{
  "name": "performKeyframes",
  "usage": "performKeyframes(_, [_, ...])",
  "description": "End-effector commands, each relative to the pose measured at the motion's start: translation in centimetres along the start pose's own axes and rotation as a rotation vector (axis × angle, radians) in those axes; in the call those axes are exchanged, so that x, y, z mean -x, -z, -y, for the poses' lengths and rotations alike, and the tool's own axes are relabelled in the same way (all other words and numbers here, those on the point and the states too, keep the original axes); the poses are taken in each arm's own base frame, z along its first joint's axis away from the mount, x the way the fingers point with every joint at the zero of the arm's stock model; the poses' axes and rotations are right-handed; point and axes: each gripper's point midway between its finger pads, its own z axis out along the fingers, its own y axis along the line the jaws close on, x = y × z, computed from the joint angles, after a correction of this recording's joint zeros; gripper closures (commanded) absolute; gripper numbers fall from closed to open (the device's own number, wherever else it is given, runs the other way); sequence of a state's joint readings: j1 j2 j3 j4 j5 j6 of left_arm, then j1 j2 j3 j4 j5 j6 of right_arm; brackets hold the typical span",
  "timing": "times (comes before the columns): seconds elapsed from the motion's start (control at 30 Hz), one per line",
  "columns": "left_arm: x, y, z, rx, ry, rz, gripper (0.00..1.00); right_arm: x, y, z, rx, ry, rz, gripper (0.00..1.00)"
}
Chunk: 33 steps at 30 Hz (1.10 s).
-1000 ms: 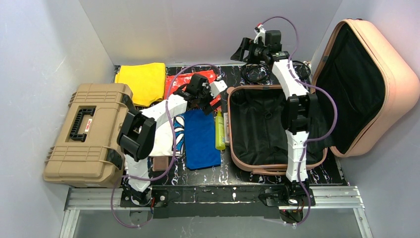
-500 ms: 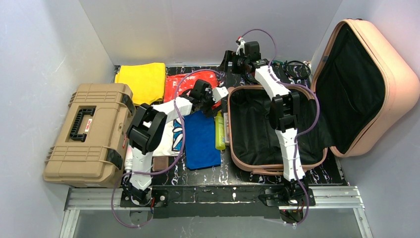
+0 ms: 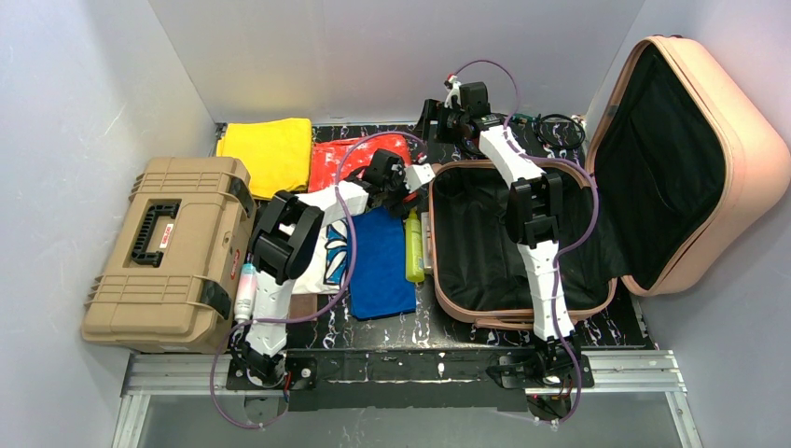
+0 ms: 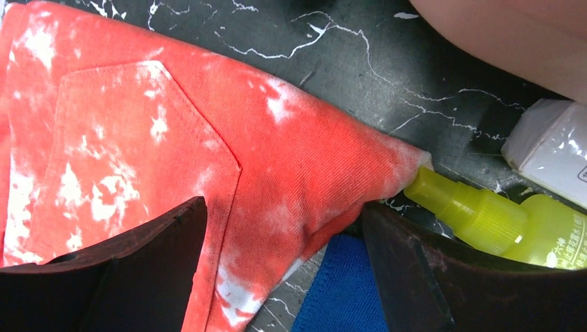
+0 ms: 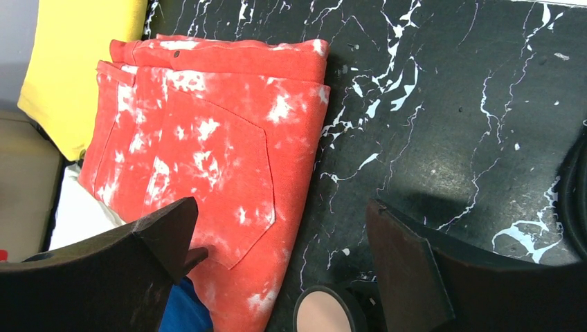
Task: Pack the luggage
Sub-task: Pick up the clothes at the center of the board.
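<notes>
I see the left tool with its two dark fingers spread apart at the lower edge. Between them lies the pointed corner of a red garment with white blotches and a stitched pocket, flat on the black marbled table. A blue cloth shows below that corner. A yellow-green bottle touches the corner's tip with its cap. A white container lies just beside the bottle. The luggage fills the top right.

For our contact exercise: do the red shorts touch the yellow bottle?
Touching. Left wrist view: the red shorts' corner lies against the yellow bottle's cap, no table showing between.
</notes>
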State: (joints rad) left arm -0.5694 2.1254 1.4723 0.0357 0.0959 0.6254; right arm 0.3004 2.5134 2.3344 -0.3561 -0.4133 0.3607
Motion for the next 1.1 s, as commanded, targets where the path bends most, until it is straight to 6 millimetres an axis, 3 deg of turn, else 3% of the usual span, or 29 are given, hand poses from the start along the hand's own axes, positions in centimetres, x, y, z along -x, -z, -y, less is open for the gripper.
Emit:
performKeyframes(0.0, [1.2,-0.7,0.2,-0.014,-0.052,0.023,0.22,1.4,-0.3,0.0,-0.001,0.02,0.046,0.0])
performKeyframes(0.17, [1.2,-1.3,0.8,-0.035,-0.08,0.02,0.43,0.8,-1.0,0.2,0.0,0.018,0.038,0.0])
performKeyframes(0.27, [0.8,-1.6,0.9,-0.036,-0.074,0.005,0.71,0.4,-1.3,0.1,0.007,0.017,0.029,0.0])
performKeyframes(0.4, [1.0,-1.4,0.3,-0.01,-0.056,-0.001,1.0,0.2,-1.4,-0.5,0.026,0.012,0.022,0.0])
performKeyframes(0.7, [2.2,2.3,-3.7,0.082,0.119,0.043,1.0,0.8,-0.8,-3.8,0.12,-0.065,0.03,0.0])
performKeyframes(1.07, [1.0,6.4,-6.9,0.079,0.352,0.109,1.0,1.4,0.1,-7.7,0.196,-0.079,0.04,0.0])
